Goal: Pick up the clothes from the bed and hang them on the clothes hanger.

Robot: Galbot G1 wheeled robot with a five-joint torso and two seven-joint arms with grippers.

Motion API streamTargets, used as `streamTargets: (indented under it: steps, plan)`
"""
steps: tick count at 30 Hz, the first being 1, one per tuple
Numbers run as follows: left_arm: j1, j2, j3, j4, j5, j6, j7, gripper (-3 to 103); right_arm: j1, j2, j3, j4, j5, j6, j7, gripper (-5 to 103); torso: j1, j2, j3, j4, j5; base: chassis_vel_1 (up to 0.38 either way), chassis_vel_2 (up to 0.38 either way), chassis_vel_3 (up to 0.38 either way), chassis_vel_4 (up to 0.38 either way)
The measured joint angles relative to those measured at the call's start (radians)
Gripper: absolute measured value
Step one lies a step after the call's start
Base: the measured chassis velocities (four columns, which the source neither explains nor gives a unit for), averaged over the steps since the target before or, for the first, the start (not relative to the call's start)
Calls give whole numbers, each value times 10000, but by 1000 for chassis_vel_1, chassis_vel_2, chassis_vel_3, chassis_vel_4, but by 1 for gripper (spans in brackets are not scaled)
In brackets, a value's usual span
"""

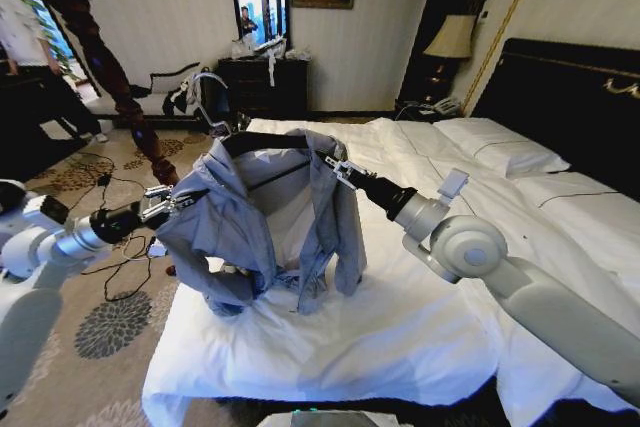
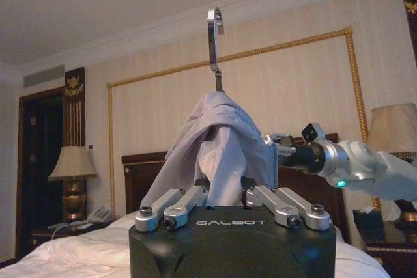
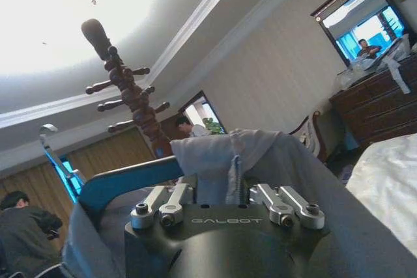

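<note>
- Two grippers are at the shirt point(image 1: 262, 209), held above the bed point(image 1: 420, 327): left gripper point(image 1: 172, 203) on one shoulder, right gripper point(image 1: 337, 169) on the other
- shirt sits draped over the clothes hanger point(image 1: 262, 139), hook point(image 2: 215, 37) up
- step: seating the garment on the hanger
- next probably calls for squaring both shoulders; tails rest on the duvet

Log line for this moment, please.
shirt: draped on hanger, above bed | left gripper: shut on shirt | right gripper: closing on shirt
</note>
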Motion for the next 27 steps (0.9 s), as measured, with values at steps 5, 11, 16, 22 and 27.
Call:
streamTargets:
  steps: [5, 11, 16, 22, 27]
  plan:
    - [-3, -52, 74, -3, 50, 0, 5, 18, 83, -37, -7, -104, -65, 115, -17, 14, 0, 0, 0, 0, 0, 0, 0, 0, 0]
    - [-55, 1, 354, -56, 167, -8, 41, 18, 279, -89, 74, -223, 152, 646, -1079, 2, 0, 0, 1, 1, 0, 0, 0, 0, 0]
    - [-200, 7, 703, -68, 285, -18, 44, 18, 439, -246, 15, -160, 349, 1035, -2840, 0, 0, 0, 0, 1, 0, 0, 0, 0, 0]
    - [-408, -107, 1109, -48, 374, -20, 28, 18, 788, -280, -184, -130, 605, 1186, -3683, 0, 0, 0, 0, 0, 0, 0, 0, 0, 0]
    - [-680, -433, 1512, -11, 416, 1, -56, 18, 1258, 48, -595, -289, 888, 1029, -2609, 0, 0, 0, 0, 0, 1, 0, 0, 0, 0]
